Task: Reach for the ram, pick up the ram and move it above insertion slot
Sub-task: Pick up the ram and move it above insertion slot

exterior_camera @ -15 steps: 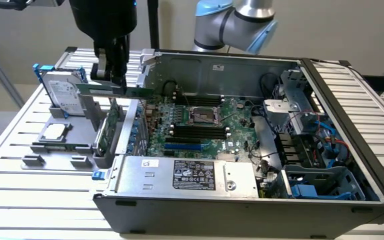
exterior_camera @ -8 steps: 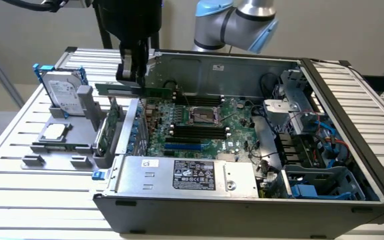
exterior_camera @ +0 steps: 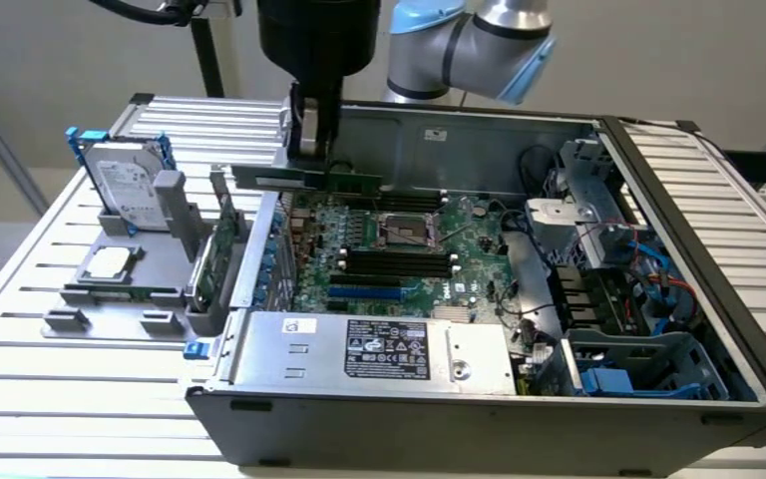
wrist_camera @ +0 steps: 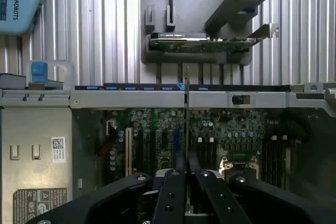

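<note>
My gripper (exterior_camera: 310, 165) hangs over the back left part of the open computer case (exterior_camera: 702, 239), shut on the ram (exterior_camera: 354, 182). The ram is a long thin green stick held level and lengthwise above the motherboard (exterior_camera: 470, 249). In the wrist view the ram (wrist_camera: 187, 108) appears edge-on as a thin upright line running out from between the black fingers (wrist_camera: 175, 187) of the gripper (wrist_camera: 187, 169). The black memory slots (exterior_camera: 397, 261) lie lower on the board, in front of and behind the processor socket (exterior_camera: 403, 230), and the ram hangs higher than them.
On the slatted table at the exterior view's left, a grey fixture (exterior_camera: 117, 309) holds a silver hard drive (exterior_camera: 124, 185), a processor chip (exterior_camera: 107, 261) and an upright green card (exterior_camera: 223, 239). The power supply (exterior_camera: 370, 349) fills the case's front. Drive cages and cables (exterior_camera: 622, 289) crowd the right.
</note>
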Tool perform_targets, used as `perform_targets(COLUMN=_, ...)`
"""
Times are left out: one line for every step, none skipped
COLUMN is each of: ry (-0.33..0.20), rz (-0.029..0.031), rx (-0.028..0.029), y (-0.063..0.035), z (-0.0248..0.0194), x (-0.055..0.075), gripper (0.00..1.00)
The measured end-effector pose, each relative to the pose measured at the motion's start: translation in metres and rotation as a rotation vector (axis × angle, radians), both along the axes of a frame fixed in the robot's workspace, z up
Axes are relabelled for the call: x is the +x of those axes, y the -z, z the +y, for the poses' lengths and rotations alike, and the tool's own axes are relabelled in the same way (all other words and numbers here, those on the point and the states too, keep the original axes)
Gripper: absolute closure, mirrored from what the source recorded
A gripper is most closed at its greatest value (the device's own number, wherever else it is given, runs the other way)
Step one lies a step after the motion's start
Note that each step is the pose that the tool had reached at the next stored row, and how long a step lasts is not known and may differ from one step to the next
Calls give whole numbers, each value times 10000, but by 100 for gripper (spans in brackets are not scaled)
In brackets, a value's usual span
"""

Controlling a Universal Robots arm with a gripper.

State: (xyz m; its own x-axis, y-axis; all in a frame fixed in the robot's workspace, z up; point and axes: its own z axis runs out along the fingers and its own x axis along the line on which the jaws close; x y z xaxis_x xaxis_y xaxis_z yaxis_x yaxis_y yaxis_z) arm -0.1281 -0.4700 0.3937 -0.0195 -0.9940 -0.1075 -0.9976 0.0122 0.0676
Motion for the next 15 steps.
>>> perform_targets(ry=1, rz=0, rx=0, y=5, z=15, x=40, gripper=87)
perform_targets(ry=2, rz=0, rx=0, y=11, z=31, x=78, gripper=87)
perform_targets(ry=2, rz=1, rx=-1, y=17, z=48, x=115, gripper=87)
perform_targets(ry=1, rz=0, rx=-1, y=24, z=67, x=152, gripper=87)
perform_targets(ry=0, rz=0, rx=-1, y=32, z=86, x=187, gripper=87)
perform_targets(ry=0, rz=1, rx=-1, y=39, z=107, x=224, gripper=87)
perform_targets(ry=1, rz=1, rx=-2, y=47, z=127, x=258, gripper=87)
perform_targets(ry=2, rz=0, rx=-2, y=55, z=149, x=296, gripper=87)
perform_targets(ry=1, rz=1, rx=-2, y=62, z=169, x=331, gripper=87)
perform_targets(ry=1, rz=0, rx=-2, y=70, z=190, x=365, gripper=87)
perform_targets(ry=1, rz=1, rx=-4, y=77, z=210, x=398, gripper=87)
perform_targets(ry=1, rz=0, rx=-4, y=85, z=231, x=429, gripper=87)
perform_targets(ry=0, rz=0, rx=-4, y=91, z=251, x=459, gripper=87)
perform_targets(ry=1, rz=0, rx=-5, y=98, z=272, x=486, gripper=87)
perform_targets(ry=1, rz=0, rx=-8, y=105, z=296, x=514, gripper=87)
